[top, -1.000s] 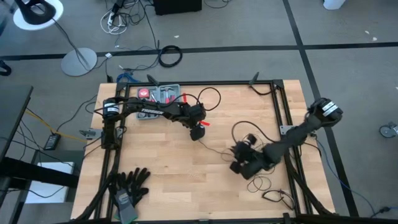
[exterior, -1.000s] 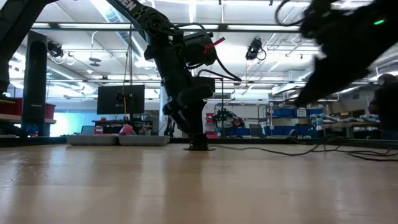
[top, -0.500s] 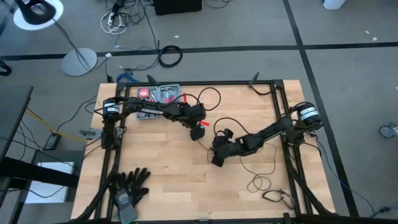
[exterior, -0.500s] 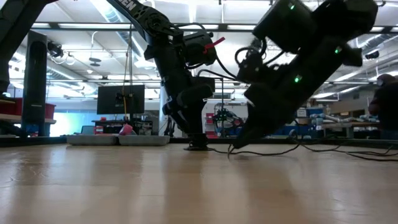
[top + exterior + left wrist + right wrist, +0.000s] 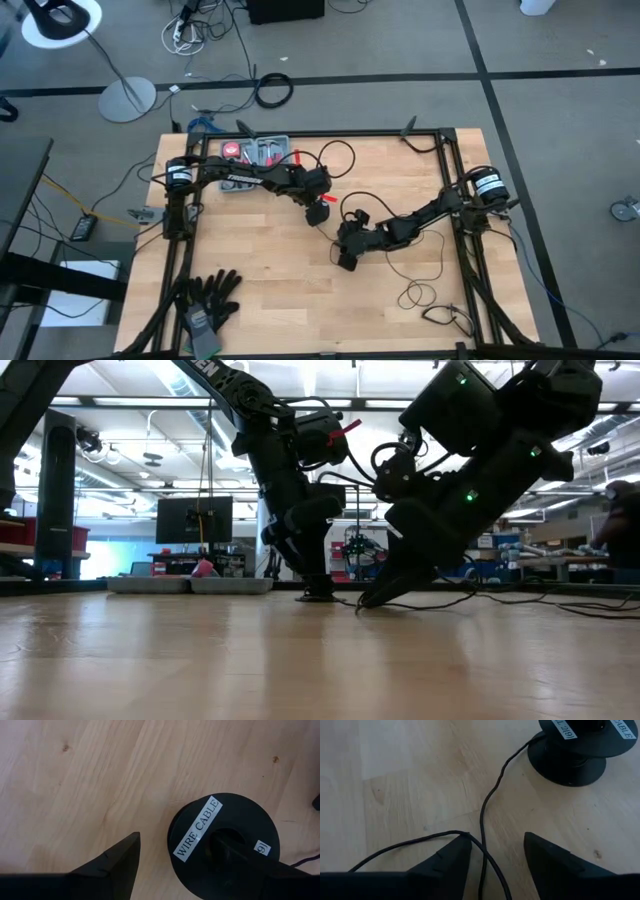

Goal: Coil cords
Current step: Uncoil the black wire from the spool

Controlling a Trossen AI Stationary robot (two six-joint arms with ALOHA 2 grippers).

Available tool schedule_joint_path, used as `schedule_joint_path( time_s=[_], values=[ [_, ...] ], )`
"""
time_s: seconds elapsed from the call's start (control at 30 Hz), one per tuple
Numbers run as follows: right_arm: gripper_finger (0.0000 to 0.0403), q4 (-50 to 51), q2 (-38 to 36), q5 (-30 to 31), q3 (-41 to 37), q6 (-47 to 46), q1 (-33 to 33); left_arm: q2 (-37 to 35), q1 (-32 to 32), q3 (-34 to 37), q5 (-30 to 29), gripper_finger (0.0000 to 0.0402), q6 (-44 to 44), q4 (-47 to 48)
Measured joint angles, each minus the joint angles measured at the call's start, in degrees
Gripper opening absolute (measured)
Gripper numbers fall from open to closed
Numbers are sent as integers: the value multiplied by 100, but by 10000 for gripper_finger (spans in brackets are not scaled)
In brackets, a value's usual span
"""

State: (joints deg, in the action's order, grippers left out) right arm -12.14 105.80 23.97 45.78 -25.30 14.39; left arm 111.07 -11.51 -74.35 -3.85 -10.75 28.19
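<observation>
Left gripper (image 5: 200, 870) over black spool (image 5: 222, 842) labelled WIRE CABLE. Right gripper (image 5: 492, 855) spread, straddling thin wire (image 5: 487, 807) on table (image 5: 260, 290). Tool tray (image 5: 255, 152) behind, gloves (image 5: 205, 300) at near-left corner.

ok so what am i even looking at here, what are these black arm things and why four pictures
These are two robot arms fixed to a wooden table, filmed at one moment by four cameras: one overhead, one level with the tabletop, and one on each arm's wrist.

The left gripper hangs over a black spool labelled "wire cable"; one finger is in its centre hole, so it seems to steady it. The right gripper is low over the table with its jaws open, straddling the thin black wire that runs from the spool, not holding it.

Also on the table are a grey tray of small items and black gloves. More wire lies loose near the right side.
</observation>
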Motion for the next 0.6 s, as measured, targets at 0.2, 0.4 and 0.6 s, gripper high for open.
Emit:
schedule_joint_path(
  time_s=[0.2,0.4,0.6],
  values=[
    [190,-9,0,-4,0,0,2,0,0,0,1,243,-1,10],
    [189,-13,0,-4,0,0,3,-2,-2,0,349,243,294,11],
    [190,-15,0,-4,-2,-2,4,-2,3,0,454,250,355,32]
  ],
)
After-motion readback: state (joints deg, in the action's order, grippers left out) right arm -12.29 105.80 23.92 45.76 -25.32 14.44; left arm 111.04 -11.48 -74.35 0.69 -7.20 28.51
